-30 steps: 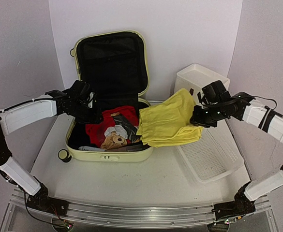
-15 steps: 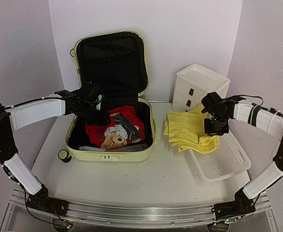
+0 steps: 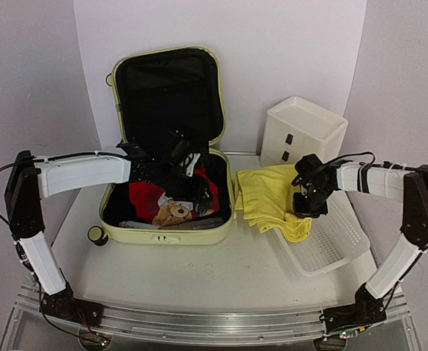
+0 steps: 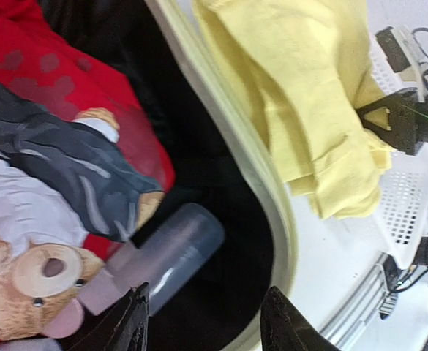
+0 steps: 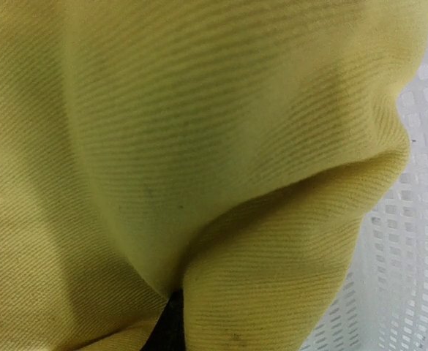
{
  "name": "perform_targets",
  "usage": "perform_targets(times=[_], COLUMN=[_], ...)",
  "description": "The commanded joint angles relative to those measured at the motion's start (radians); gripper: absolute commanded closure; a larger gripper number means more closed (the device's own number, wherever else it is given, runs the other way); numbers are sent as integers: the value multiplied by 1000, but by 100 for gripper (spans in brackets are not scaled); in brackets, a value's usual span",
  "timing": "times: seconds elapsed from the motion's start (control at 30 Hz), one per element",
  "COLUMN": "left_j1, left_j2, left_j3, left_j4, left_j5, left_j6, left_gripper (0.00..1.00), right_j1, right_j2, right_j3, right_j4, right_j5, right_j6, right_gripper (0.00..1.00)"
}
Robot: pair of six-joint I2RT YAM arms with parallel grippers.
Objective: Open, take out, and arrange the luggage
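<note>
The pale yellow-green luggage (image 3: 167,235) lies open, its lid propped against the back wall. Inside are a red garment (image 4: 74,80), a teddy bear (image 4: 38,278) and a clear bottle (image 4: 173,252). My left gripper (image 3: 197,191) is open and empty inside the case; in the left wrist view it (image 4: 208,325) hovers just past the bottle's end. My right gripper (image 3: 305,205) is shut on a yellow cloth (image 3: 266,194), which lies on the table and over the basket's left rim. The cloth (image 5: 199,131) fills the right wrist view and hides all but a bit of the gripper (image 5: 171,329).
A white mesh basket (image 3: 338,241) sits at the right, under the cloth's edge. A white two-drawer box (image 3: 301,131) stands behind it against the wall. The luggage's black caster wheel (image 3: 95,234) sticks out at its near left corner.
My left gripper has moved right, further into the luggage over the toys. My right gripper has lowered the yellow cloth over the basket's left rim.
</note>
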Motion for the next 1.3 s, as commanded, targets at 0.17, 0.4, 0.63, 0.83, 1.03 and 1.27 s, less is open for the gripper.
perform_targets(times=[0.17, 0.4, 0.63, 0.83, 1.03, 1.27], left_j1=[-8, -13, -18, -17, -2, 7], left_j2=[100, 110, 73, 37, 5, 11], left_j3=[72, 93, 64, 69, 150, 201], left_j4=[173, 177, 182, 171, 63, 17], left_j5=[209, 241, 217, 155, 96, 81], left_j6=[-105, -121, -114, -70, 1, 27], left_gripper=[47, 47, 47, 47, 46, 46], right_j1=[116, 137, 137, 137, 150, 149], right_j2=[-51, -115, -271, -357, -367, -451], right_j3=[-229, -174, 34, 159, 308, 449], right_j4=[250, 352, 82, 2, -166, -296], right_j5=[-330, -296, -287, -462, -524, -539], right_j6=[153, 241, 64, 76, 47, 6], right_gripper=[100, 100, 100, 100, 100, 100])
